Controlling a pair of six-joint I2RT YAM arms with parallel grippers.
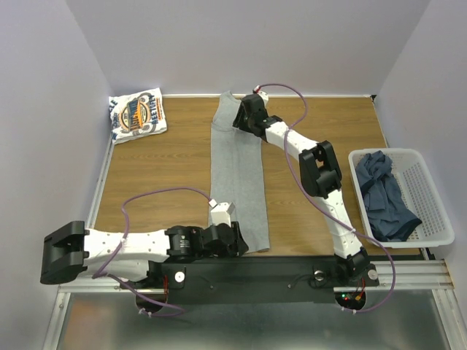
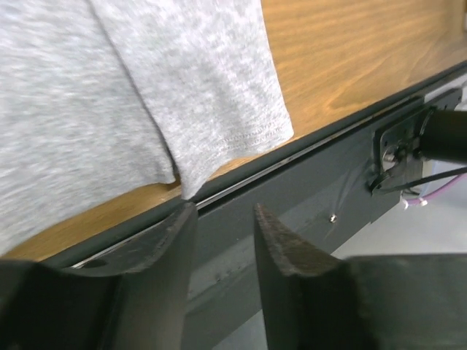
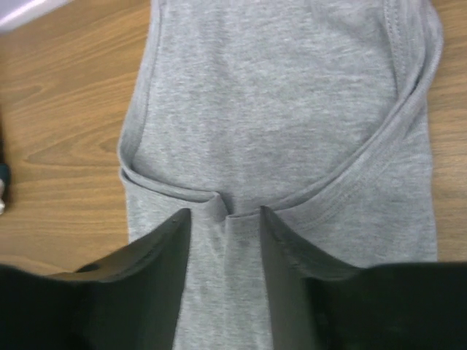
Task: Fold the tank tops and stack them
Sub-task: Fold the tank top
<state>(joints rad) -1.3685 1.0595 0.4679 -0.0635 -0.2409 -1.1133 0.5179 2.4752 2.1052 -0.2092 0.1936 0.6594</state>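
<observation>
A light grey tank top (image 1: 237, 179) lies folded lengthwise in a long strip down the middle of the table. My left gripper (image 1: 235, 238) hovers at its near hem, open, and in the left wrist view the left gripper (image 2: 222, 208) holds nothing, with the grey hem corner (image 2: 233, 138) just beyond its tips. My right gripper (image 1: 245, 117) sits over the far strap end; in its wrist view the right gripper (image 3: 225, 213) is open, with the bunched grey straps (image 3: 219, 200) lying between and under its tips. A folded white printed tank top (image 1: 137, 115) rests at the back left.
A white mesh basket (image 1: 432, 213) at the right edge holds dark slate-blue tank tops (image 1: 383, 193). The black base rail (image 2: 306, 189) runs along the table's near edge, right under the left fingers. Walls close in the table on three sides.
</observation>
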